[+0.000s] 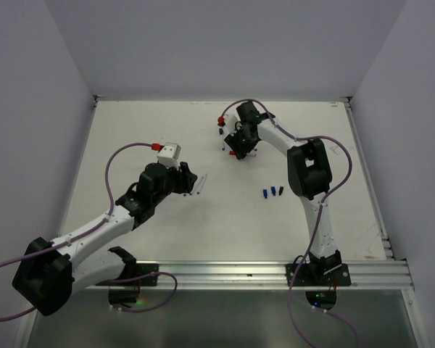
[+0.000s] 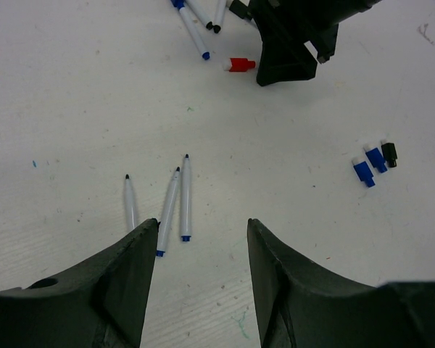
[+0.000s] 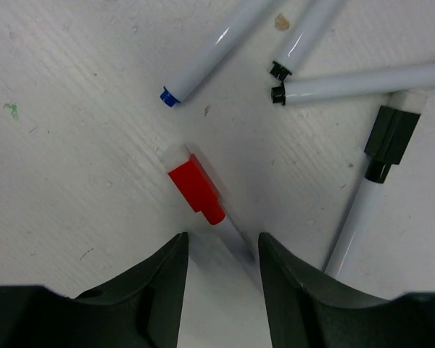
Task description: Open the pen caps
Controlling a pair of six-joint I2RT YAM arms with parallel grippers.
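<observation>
The white table [image 1: 225,232] sits inside plain white walls. Near its middle lies a pen with its red cap [image 3: 196,190] on. Its thin white barrel [image 3: 235,243] runs down between the fingers of my right claw [image 3: 221,286]. Those fingers are apart, and I see no squeeze yet. A pen with a black cap [image 3: 391,133] lies just beside, cap on too. Three loose caps [image 1: 273,191], two blue and one black, rest between the table's middle and its right edge. My left claw [image 2: 201,290] is wide apart and holds nothing. It is near three bare pens [image 2: 175,206]. I think I should pinch the barrel straight and hold it firm. Then the other claw can pull the cap off.
</observation>
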